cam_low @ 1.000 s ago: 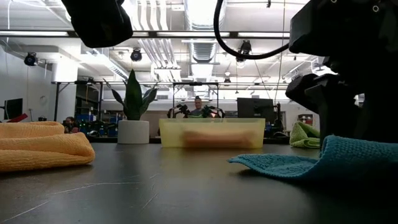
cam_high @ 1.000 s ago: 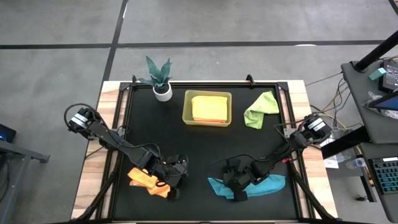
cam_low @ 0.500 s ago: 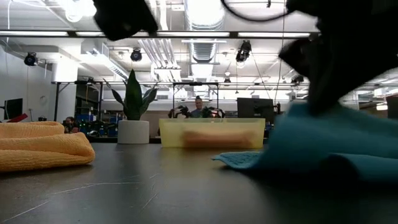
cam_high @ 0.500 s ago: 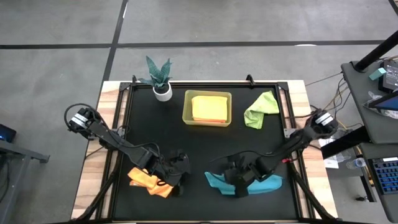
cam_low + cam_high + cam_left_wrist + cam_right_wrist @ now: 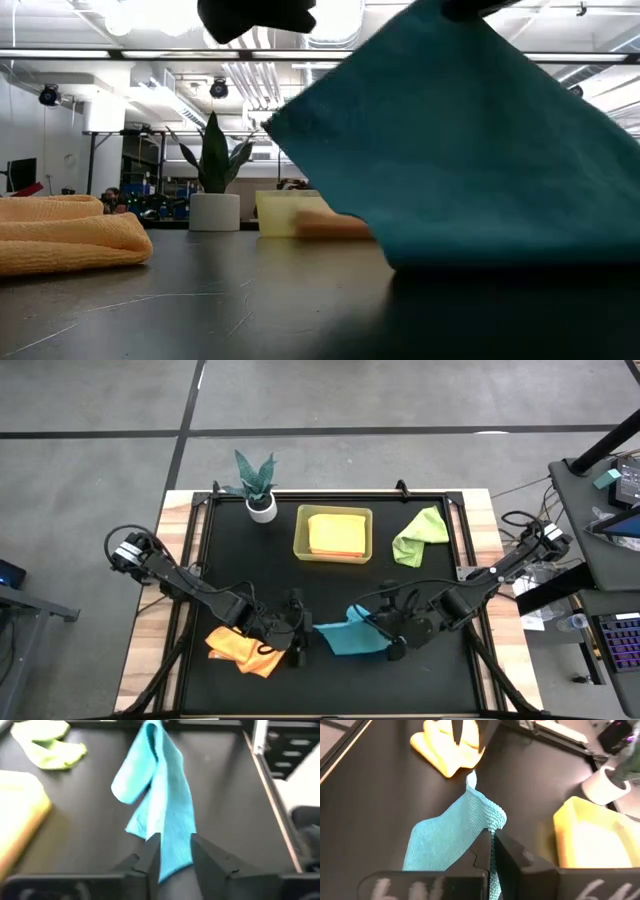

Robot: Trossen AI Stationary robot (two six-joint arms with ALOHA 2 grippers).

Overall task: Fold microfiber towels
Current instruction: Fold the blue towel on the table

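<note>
- Teal towel [image 5: 345, 637] lifted off the table [image 5: 470, 560] near the middle of the front edge, hanging from the right gripper only, long axis running left to right.
- Right gripper [image 5: 392, 643] at the towel's right end, fingers pressed together on a corner, seen plainly in the right wrist view.
- Left gripper [image 5: 297, 647] at the towel's left end, fingers [image 5: 151, 851] open and empty with the cloth still beyond them.
- Judging by this, next the left gripper has to take hold of the towel's free end.
- Orange towel [image 5: 240, 651] folded beside the front-left corner.
- Green towel [image 5: 418, 537] near the back-right corner.
- No readable writing or labels apart from white hand-written marks on the right gripper.
</note>
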